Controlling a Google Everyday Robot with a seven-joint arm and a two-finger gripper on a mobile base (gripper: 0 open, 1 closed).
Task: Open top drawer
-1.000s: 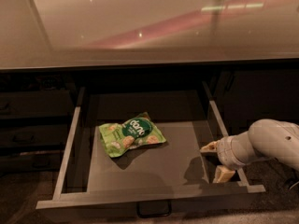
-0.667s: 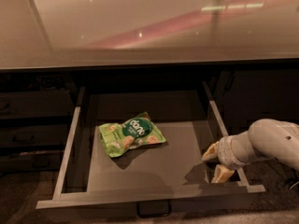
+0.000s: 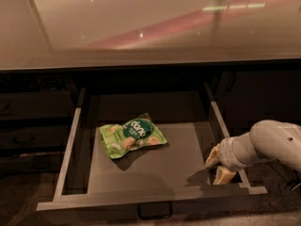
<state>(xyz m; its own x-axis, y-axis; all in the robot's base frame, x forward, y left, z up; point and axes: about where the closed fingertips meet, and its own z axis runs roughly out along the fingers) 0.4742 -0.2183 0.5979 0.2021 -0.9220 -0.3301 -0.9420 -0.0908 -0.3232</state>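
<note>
handle: the dark loop handle (image 3: 154, 212) was seen at the bottom edge, centred on the front, with nothing on it.
top drawer: the top drawer (image 3: 155, 173) was found pulled well out from under the desk, its grey floor exposed almost to the back wall.
gripper: the gripper (image 3: 215, 169) was located at the near right corner of the drawer, just inside the right rail (image 3: 225, 126), with the arm (image 3: 268, 142) brought in from the right.
fingers: the fingers (image 3: 214, 155) were seen apart; nothing was seen clamped between them.
step: the opening was judged essentially done; only the retreat was judged to be left.
next move: a lift up and back to the right is called for, so that the rail and front lip are not caught.
contents: a green snack bag (image 3: 132, 136) was seen lying flat left of centre, well apart from the gripper.
edges: the left rail (image 3: 70, 145) and the right rail were seen bounding the cavity; the right one was the close one.
room: open space was seen above the drawer floor; the desk overhang limited height further back.
surroundings: shallower drawers (image 3: 28, 140) were seen shut on the left.
desk: the glossy desk (image 3: 141, 27) was seen across the far half.
</note>
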